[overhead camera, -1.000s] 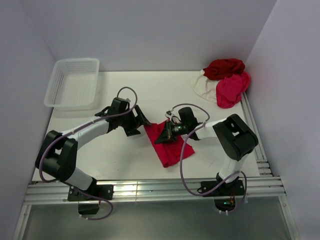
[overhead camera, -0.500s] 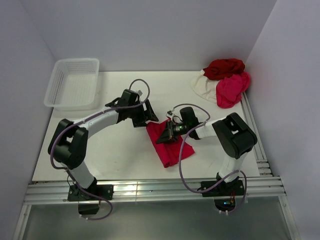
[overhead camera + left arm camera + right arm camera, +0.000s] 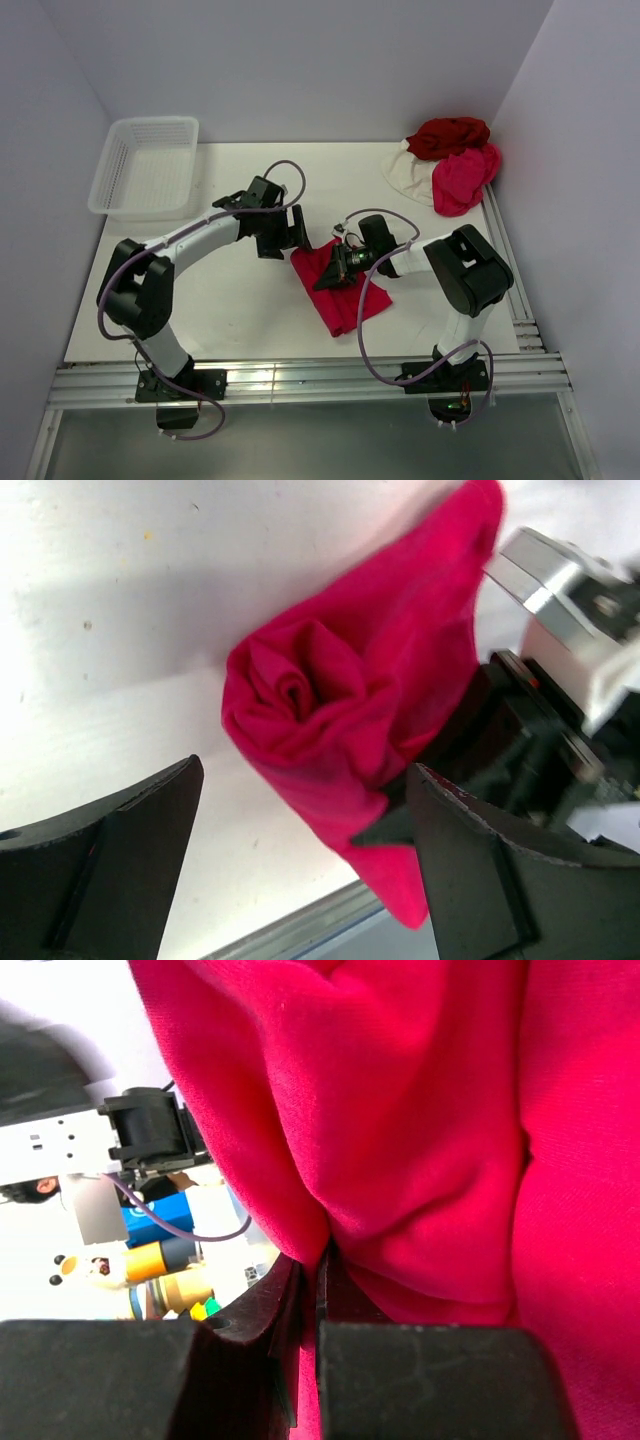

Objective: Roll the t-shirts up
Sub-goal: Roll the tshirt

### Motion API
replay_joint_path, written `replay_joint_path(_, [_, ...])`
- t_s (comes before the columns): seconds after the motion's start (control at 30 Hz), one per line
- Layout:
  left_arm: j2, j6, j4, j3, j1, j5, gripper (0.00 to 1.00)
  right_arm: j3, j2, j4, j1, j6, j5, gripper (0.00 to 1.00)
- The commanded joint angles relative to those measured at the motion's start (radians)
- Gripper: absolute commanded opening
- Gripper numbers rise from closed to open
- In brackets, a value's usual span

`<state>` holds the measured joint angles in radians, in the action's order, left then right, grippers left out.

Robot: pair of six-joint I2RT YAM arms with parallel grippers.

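Left arm (image 3: 200, 235) swung toward crimson t-shirt (image 3: 345, 300); right jaws pinching it.

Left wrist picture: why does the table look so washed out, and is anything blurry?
Left wrist view: the table glares nearly white; crimson t-shirt fairly sharp, the dark jaws near the lens soft. Right wrist view: the t-shirt fills it, background overexposed.

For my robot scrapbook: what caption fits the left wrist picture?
Open left fingers flank the rolled end of the red shirt, which the right fingers pinch.
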<state>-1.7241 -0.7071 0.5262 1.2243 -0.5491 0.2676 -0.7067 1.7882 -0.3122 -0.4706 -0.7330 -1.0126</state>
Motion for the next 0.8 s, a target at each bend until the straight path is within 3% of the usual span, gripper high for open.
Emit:
replay_joint_path(0.0, [0.095,0.008,0.046,0.032,-0.017,-0.025,0.89,-0.031,-0.006,0.061,0.007,0.047,0.022,0.0])
replay_joint_path(0.23, [0.069,-0.112,0.034,0.017,-0.095,-0.077,0.9,-0.022,-0.026,0.07,0.003,0.049,0.049,0.0])
replay_joint_path(0.47, [-0.029,-0.167,0.161,0.119,-0.179,-0.206,0.88,-0.01,-0.036,0.064,0.003,0.041,0.06,0.0])
replay_joint_path(0.77, [-0.14,-0.232,0.32,0.227,-0.196,-0.356,0.77,-0.002,-0.041,0.047,0.003,0.029,0.057,0.0])
